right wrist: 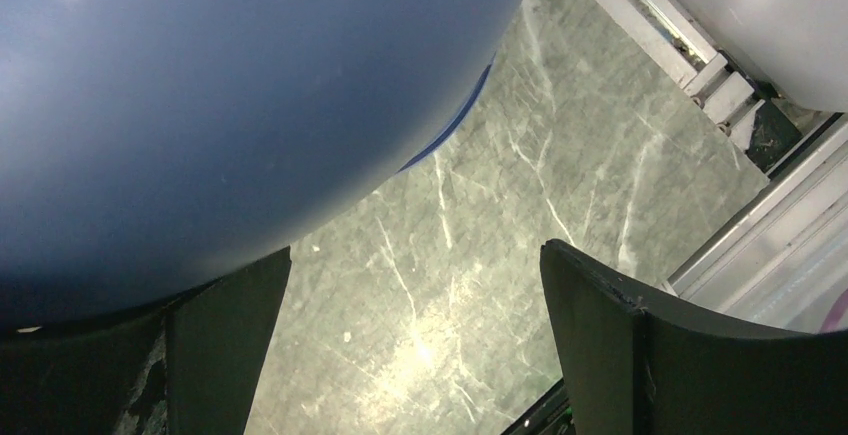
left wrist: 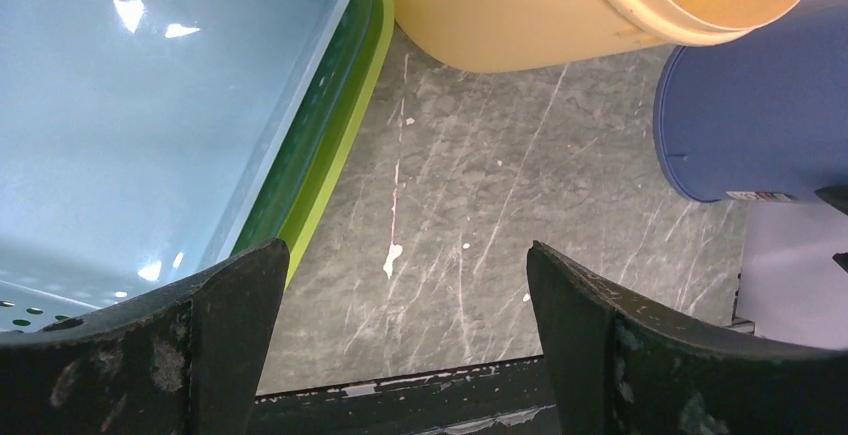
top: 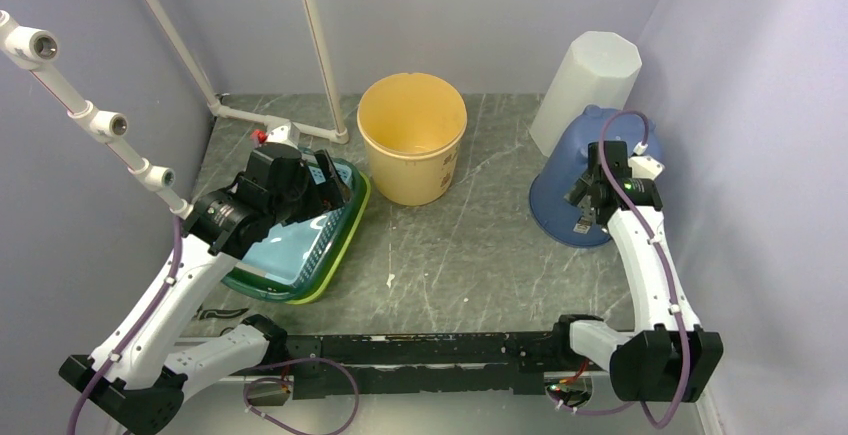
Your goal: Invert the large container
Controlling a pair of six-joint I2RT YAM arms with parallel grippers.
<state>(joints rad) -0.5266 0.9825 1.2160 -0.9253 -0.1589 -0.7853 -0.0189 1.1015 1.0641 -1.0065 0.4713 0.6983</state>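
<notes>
Top external view: near left, the left gripper (top: 328, 180), spread wide over a light blue plastic basket (top: 290, 245) inside a green plastic basket (top: 350, 225). Near right, the right gripper (top: 588, 210), spread wide too, holding nothing, just beside the big dark blue plastic bucket (top: 560, 195). Sits mouth down on the grey stone table (top: 470, 255). Farther back, a round yellow plastic bucket (top: 412, 140), mouth up. Farthest, a tall white plastic tub (top: 585, 80).

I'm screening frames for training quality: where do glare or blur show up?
Left wrist: white glare spots on the light blue basket. Right wrist: the blue container looms close and soft, the table sharp. Top external: even light, small glare spots on the light blue basket.
</notes>
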